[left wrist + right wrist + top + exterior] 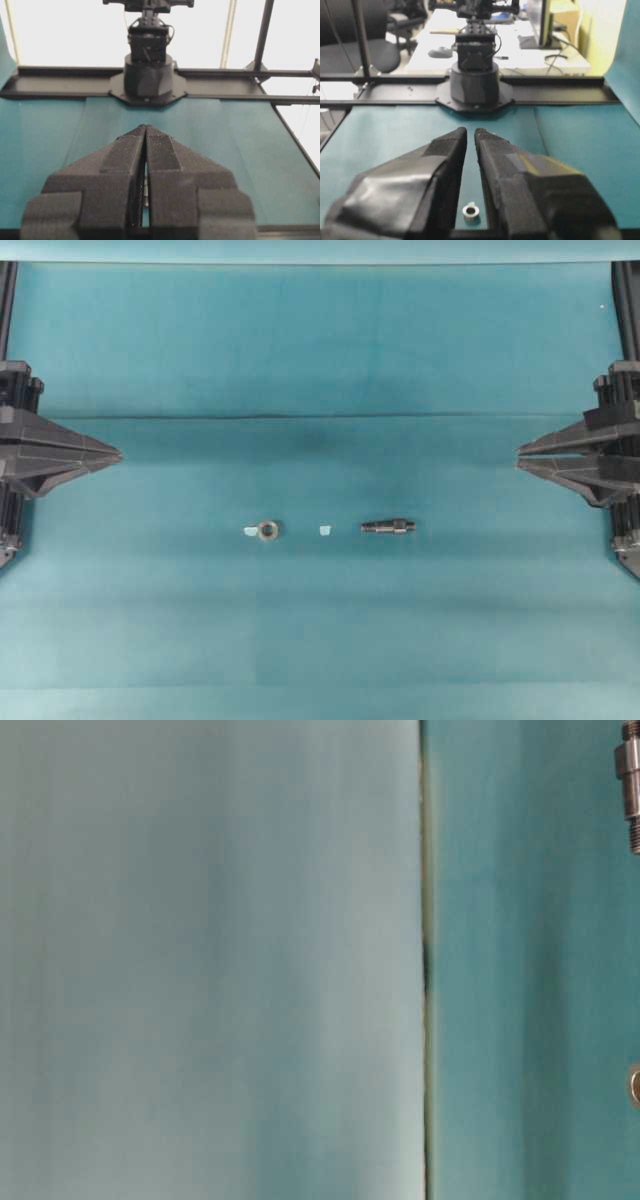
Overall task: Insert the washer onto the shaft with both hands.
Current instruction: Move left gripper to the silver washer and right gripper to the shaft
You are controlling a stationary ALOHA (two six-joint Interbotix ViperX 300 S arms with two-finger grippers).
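The washer (268,530), a small grey ring, lies flat on the teal cloth left of centre. The shaft (388,527), a dark stepped rod, lies on its side to the washer's right, well apart from it. My left gripper (118,453) hovers at the left edge, shut and empty, its tips touching in the left wrist view (145,127). My right gripper (520,455) sits at the right edge, shut with only a thin slit between the tips (470,132), holding nothing. Through that slit the washer (471,211) shows on the cloth. The table-level view catches the shaft (630,780) at its edge.
Two pale tape scraps lie on the cloth, one (249,532) touching the washer's left side and one (323,531) between washer and shaft. A fold line (320,417) crosses the cloth. The opposite arm bases (148,75) (475,82) stand at the far ends.
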